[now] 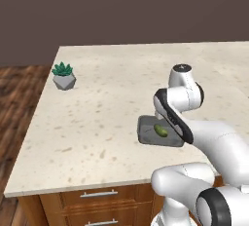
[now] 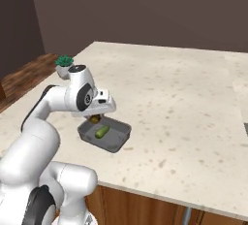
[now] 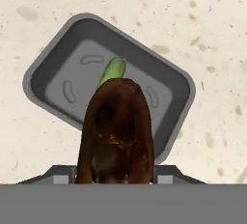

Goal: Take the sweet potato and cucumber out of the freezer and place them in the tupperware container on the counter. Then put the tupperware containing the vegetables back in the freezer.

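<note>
Sweet potato (image 3: pixel 117 133) fills the lower middle of the hand view, a dark orange-brown lump held upright in the hand (image 3: pixel 116 179), whose jaws are held wide apart around its base; the finger tips themselves are hidden behind it. In the right base view the same lump (image 2: pixel 95 118) shows as a small brown shape under the hand (image 2: pixel 98 112), just above the far-left rim of the tupperware container (image 2: pixel 116 141). That dark grey tub with rounded corners sits on the table (image 2: pixel 184 103), set back from the front edge, and from the hand view its rim (image 3: pixel 43 68) lies tilted across the picture directly below the held vegetable. The cucumber (image 2: pixel 102 132) lies inside the tub on its floor, a short yellowish-green oblong; in the hand view its end (image 3: pixel 114 69) pokes out from behind the top of the sweet potato. In the left base view the cucumber (image 1: pixel 161 131) rests in the tub (image 1: pixel 148 135), partly covered by the white arm. A spiky green succulent in a faceted grey pot (image 1: pixel 63 76) stands well apart, near the table's far left edge. Brown wooden drawers (image 1: pixel 97 196) with silver bar handles run below the front edge.
</note>
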